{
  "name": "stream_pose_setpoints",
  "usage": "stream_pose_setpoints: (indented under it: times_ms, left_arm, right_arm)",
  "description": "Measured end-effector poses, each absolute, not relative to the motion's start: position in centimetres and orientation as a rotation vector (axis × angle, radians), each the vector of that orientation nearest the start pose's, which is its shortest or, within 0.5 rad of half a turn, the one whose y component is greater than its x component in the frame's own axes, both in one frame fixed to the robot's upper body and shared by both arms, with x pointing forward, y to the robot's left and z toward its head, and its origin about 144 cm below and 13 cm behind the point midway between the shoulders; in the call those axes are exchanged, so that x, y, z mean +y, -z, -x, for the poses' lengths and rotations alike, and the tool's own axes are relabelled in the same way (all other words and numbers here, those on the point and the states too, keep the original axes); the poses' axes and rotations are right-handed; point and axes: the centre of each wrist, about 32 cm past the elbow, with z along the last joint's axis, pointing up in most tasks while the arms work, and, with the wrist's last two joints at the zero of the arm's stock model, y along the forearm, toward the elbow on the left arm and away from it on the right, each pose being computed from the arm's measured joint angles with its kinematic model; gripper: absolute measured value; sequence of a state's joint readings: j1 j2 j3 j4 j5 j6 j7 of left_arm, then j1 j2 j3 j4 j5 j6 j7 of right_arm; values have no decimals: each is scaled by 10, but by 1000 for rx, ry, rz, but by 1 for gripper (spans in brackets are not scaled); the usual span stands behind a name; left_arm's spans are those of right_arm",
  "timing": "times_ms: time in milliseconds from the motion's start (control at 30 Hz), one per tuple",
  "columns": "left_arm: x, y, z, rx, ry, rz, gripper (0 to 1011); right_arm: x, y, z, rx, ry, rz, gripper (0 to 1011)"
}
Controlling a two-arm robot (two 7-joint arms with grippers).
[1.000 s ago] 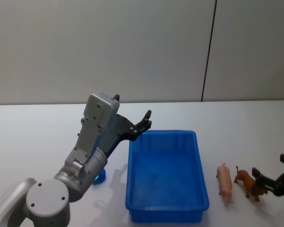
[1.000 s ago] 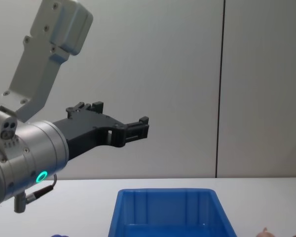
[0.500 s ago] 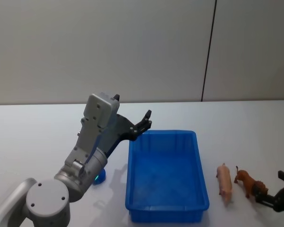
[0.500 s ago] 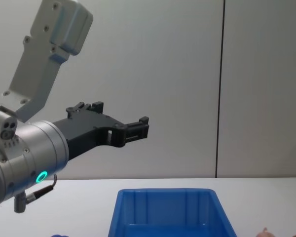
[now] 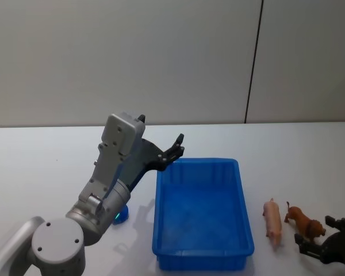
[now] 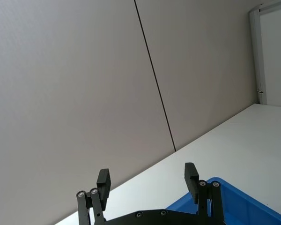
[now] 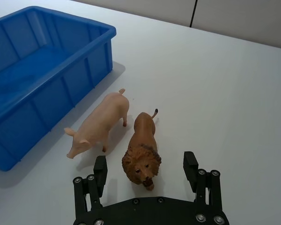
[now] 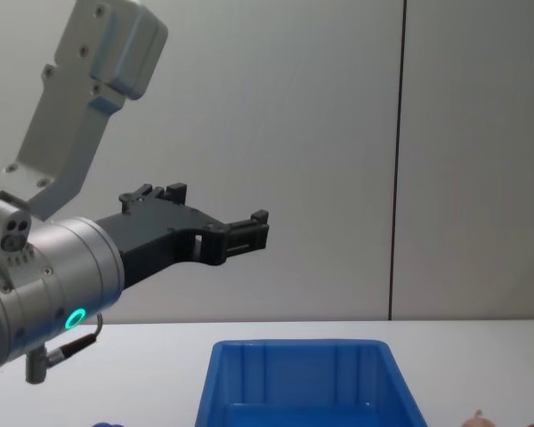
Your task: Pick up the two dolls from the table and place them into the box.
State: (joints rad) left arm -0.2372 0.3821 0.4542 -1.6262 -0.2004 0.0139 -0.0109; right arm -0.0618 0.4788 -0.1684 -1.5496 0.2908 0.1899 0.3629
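From the head, I see the box (image 5: 246,208) on the table (image 5: 46,161), the pig (image 5: 272,221) and the lion (image 5: 302,221) just beside it at its 3 o'clock, and my right gripper (image 5: 315,234) low at 5 o'clock by the lion. From the right wrist, its fingers are spread wide and hold nothing, with the lion's head between the tips, not touching. From the left wrist and chest, my left gripper (image 6: 147,174) hangs in the air by the box's 11 o'clock corner, fingers apart and empty.
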Motion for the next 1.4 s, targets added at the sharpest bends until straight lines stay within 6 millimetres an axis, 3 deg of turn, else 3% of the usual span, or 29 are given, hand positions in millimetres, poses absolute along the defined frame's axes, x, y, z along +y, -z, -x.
stream_pose_setpoints:
  times_ms: [200,700,1400]
  left_arm:
    - [198,-1204,-492,-268,-1124,-61,1001]
    - [198,-1204,-492,-267,-1124,-61,1001]
    - [198,-1204,-492,-267,-1124,-61,1001]
  right_arm:
    - [-317,-1120,-440,184,1048,375,914]
    - [-312,-1119,-451,204,1045,367,451]
    - [-309,-1133,-458,128,1081,289,440]
